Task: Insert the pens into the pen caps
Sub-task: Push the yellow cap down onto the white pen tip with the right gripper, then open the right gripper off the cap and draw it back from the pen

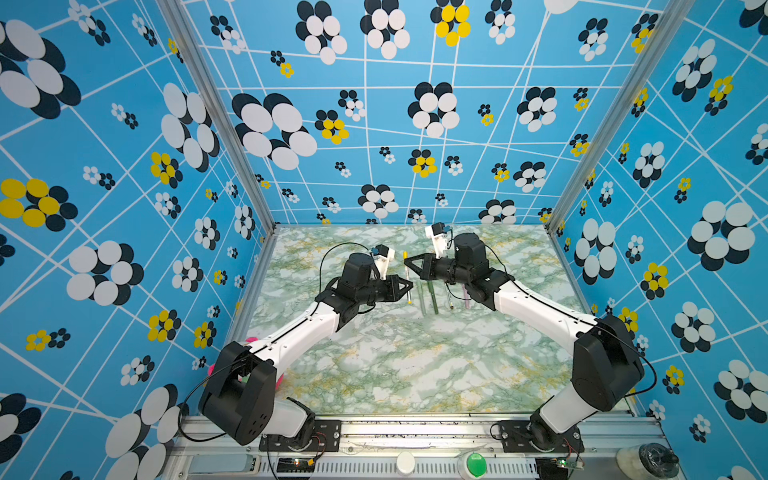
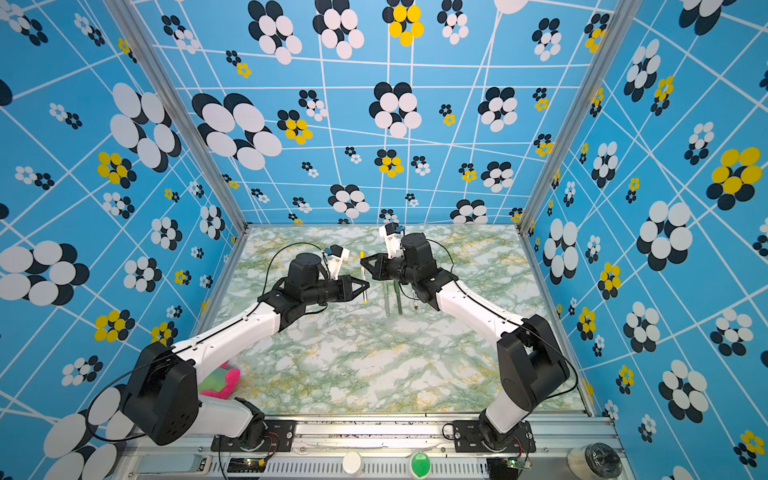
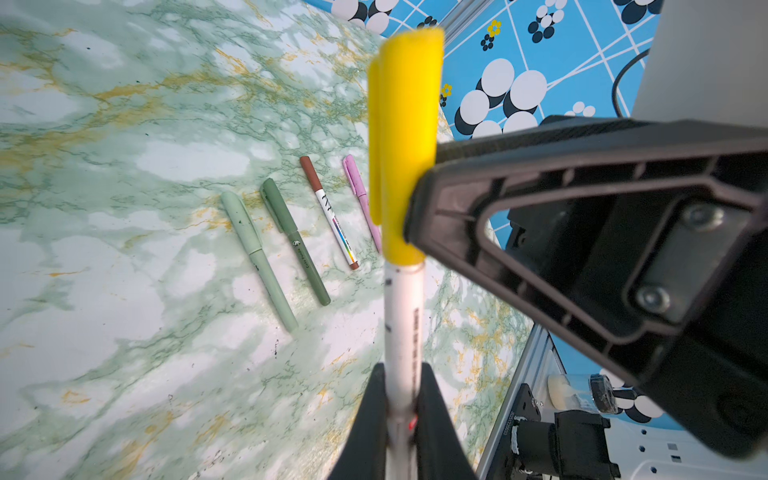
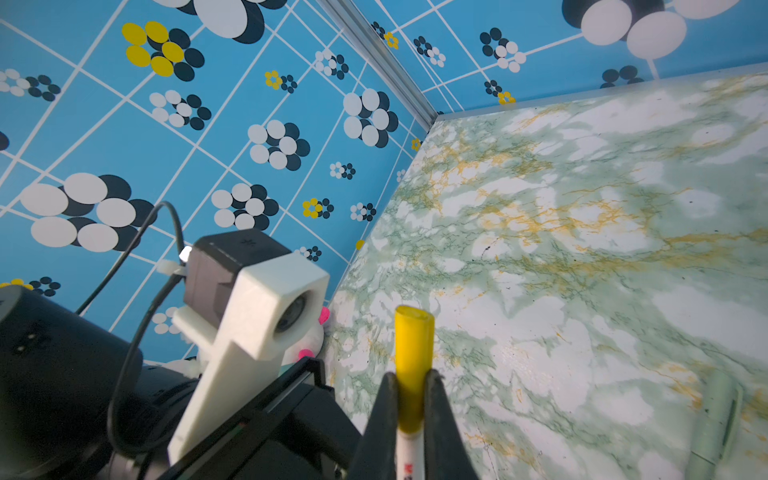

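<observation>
A white-bodied pen [image 3: 402, 324] with the yellow pen cap [image 3: 405, 137] seated on its end hangs above the table, spanning both grippers. My left gripper [image 3: 401, 386] is shut on the white barrel. My right gripper [image 4: 411, 386] is shut on the yellow cap [image 4: 413, 353]. In both top views the two grippers [image 1: 409, 286] [image 1: 407, 261] meet tip to tip on this pen [image 1: 407, 274]. Several capped pens lie side by side on the marble table just right of it: pale green [image 3: 257, 257], dark green [image 3: 295, 241], brown-marked white [image 3: 332, 212], pink [image 3: 361, 199].
A pink and green plush toy [image 2: 220, 384] lies at the table's front left, beside the left arm's base. A green button [image 1: 476, 464] and a clear bottle [image 1: 648, 457] sit on the front rail. Patterned blue walls [image 1: 374, 124] close off three sides.
</observation>
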Robot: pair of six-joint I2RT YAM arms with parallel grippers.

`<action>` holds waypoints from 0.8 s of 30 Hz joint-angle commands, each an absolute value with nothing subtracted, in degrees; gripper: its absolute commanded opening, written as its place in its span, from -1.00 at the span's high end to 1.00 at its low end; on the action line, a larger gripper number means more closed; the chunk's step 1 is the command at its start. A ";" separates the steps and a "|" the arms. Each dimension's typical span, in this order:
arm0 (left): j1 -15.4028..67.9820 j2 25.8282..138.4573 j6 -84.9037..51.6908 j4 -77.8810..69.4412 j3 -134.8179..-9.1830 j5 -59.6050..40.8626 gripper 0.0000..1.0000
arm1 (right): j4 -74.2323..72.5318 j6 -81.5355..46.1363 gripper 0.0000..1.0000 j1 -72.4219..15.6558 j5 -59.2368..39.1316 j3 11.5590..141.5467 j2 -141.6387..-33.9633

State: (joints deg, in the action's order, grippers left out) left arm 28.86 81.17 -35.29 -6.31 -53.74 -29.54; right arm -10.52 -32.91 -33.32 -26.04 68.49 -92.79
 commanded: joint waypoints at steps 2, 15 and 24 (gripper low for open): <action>27.32 78.18 -31.38 -13.35 -56.64 -28.03 1.00 | -4.09 -30.76 0.77 -35.86 -29.75 67.09 -90.00; 27.42 73.06 -22.69 -2.75 -53.00 -27.94 1.00 | 8.60 -21.70 0.13 -34.72 -24.34 73.74 -81.10; 28.39 68.08 -11.21 6.10 -52.56 -22.67 1.00 | 16.58 -21.77 -0.01 -34.72 -18.90 82.68 -83.74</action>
State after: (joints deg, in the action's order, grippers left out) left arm 27.88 69.93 -17.10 2.17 -53.32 -25.15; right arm 12.80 -22.20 -34.85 -21.28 79.77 -82.13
